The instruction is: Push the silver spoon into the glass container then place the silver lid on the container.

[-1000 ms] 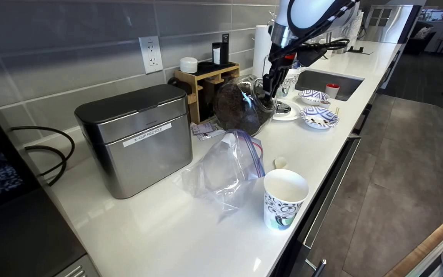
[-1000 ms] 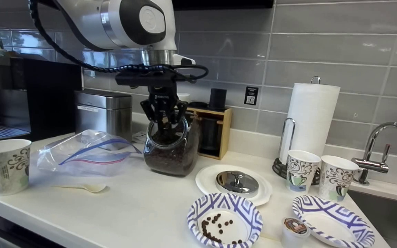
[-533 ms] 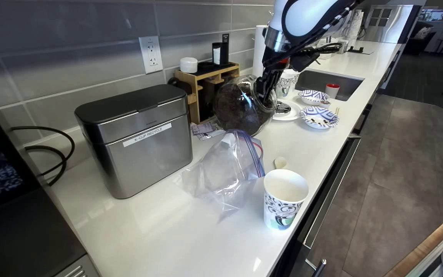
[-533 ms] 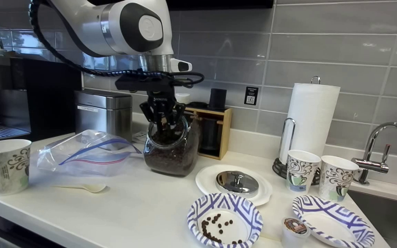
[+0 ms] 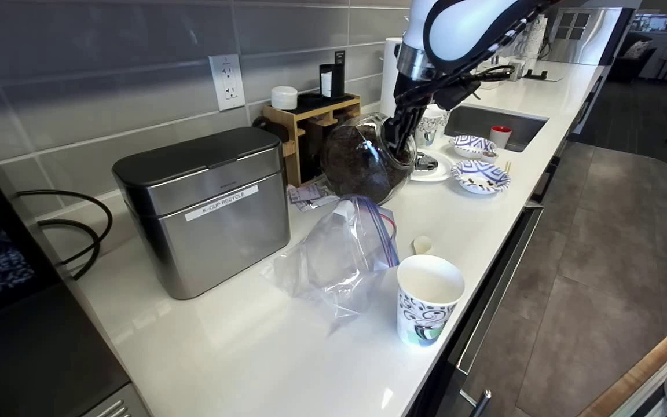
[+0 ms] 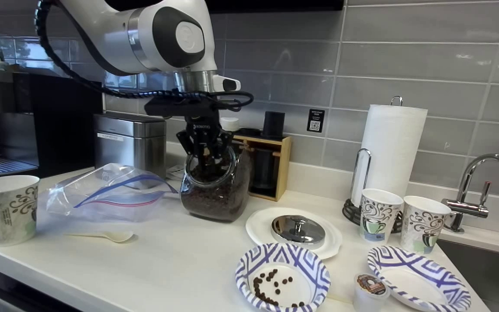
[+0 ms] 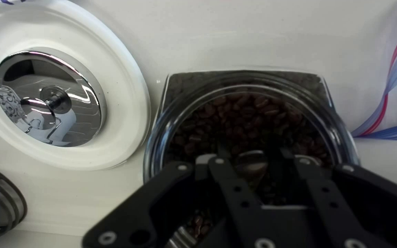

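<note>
Well, one jar (image 6: pixel 215 201), one lid (image 7: pixel 48 98).

Tabletop (image 5: pixel 241 359): stretching lengthwise toward the sink (image 5: pixel 468 124) in an exterior view
Tiles (image 6: pixel 414 60): faced from the front edge (image 6: pixel 46 278) in an exterior view
Jar (image 7: pixel 250 80): close under wrist view, caught in both exterior views

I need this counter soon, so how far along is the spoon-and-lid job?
Looks done: the silver spoon seems at least partly inside the glass jar with the coffee beans.
In hand: the gripper reaches into the jar at the spoon; whether it grips is unclear.
Left: any remaining push, then the silver lid, which lies on the white plate.
</note>
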Controlling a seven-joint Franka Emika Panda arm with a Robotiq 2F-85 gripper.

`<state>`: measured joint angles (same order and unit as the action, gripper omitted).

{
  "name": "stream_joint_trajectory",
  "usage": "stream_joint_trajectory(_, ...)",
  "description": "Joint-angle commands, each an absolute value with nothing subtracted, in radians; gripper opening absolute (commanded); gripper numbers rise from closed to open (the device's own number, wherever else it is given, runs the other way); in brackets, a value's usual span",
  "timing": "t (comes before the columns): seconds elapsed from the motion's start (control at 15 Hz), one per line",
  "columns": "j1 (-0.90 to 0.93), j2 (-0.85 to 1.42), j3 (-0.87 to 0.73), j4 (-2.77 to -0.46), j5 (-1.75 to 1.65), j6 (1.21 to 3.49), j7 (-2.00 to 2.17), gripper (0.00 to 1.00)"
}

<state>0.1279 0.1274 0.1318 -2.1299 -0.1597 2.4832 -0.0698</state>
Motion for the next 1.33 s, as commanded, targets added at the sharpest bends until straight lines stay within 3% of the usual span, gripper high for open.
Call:
stream_joint_trajectory(0.0, 0.137, 0.142, 0.128, -2.121, -0.171, 2.494, -0.037, 0.59)
stream_joint_trajectory(0.33, 0.133, 0.116, 0.128, -2.132, -0.152, 2.454, -0.053, 0.95)
stream_joint_trajectory(0.47, 0.131, 0.118, 0.128, -2.124, -0.144, 2.428, -0.059, 1.0)
stream_joint_trajectory(0.53, 0.132, 0.121, 0.13, -2.121, -0.137, 2.414, -0.062, 0.67)
stream_joint_trajectory(0.6, 0.132, 0.123, 0.131, -2.119, -0.133, 2.403, -0.062, 0.71)
stream_joint_trajectory(0.67, 0.131, 0.121, 0.133, -2.118, -0.127, 2.391, -0.069, 0.7)
stream_joint_trajectory(1.13, 0.131, 0.08, 0.129, -2.145, -0.13, 2.357, -0.047, 0.17)
stream_joint_trajectory(1.2, 0.131, 0.066, 0.128, -2.155, -0.13, 2.359, -0.043, 0.22)
stream_joint_trajectory(1.27, 0.129, 0.052, 0.128, -2.164, -0.126, 2.353, -0.045, 0.46)
